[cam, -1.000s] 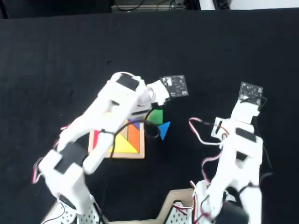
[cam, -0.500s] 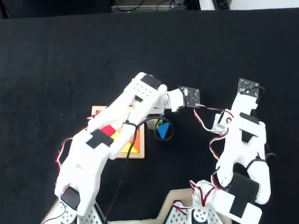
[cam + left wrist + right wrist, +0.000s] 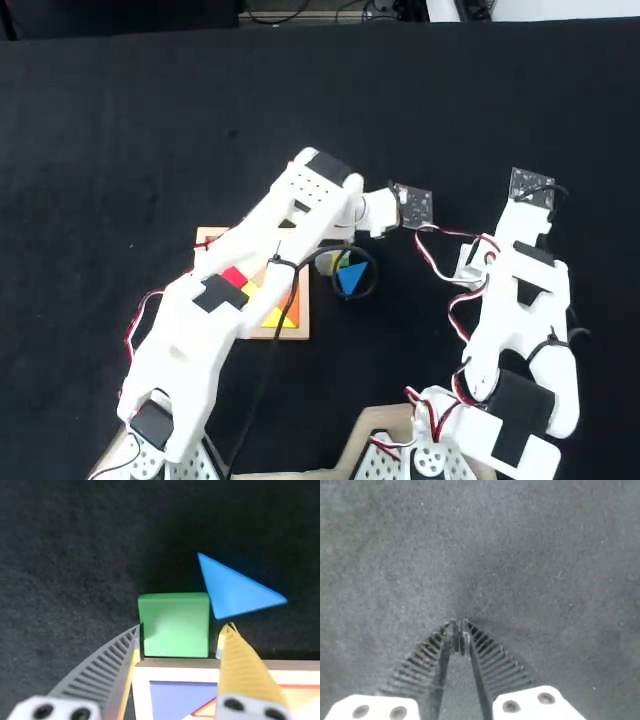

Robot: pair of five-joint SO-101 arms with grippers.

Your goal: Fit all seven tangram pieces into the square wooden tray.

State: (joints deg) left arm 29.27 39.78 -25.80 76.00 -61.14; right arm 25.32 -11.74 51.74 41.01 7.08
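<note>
A green square (image 3: 174,625) lies on the black cloth just outside the wooden tray's rim (image 3: 175,667). My left gripper (image 3: 181,629) is open, its grey finger (image 3: 117,662) and yellow finger (image 3: 240,660) standing either side of the square's near corners. A blue triangle (image 3: 235,590) lies beside the square, almost touching one corner. From above, the blue triangle (image 3: 350,279) shows right of the tray (image 3: 290,331), which holds red, yellow and orange pieces; the left arm covers much of it. My right gripper (image 3: 457,630) is shut over bare cloth with nothing in it.
The right arm (image 3: 515,300) stands at the right side of the table, apart from the tray. A purple-blue piece (image 3: 175,700) sits inside the tray by the rim. Black cloth (image 3: 150,120) covers the whole table, open toward the back and left.
The left arm has swung forward and right over the tray, bringing its gripper down at the green square. The right arm changed posture a second ago, then held still.
</note>
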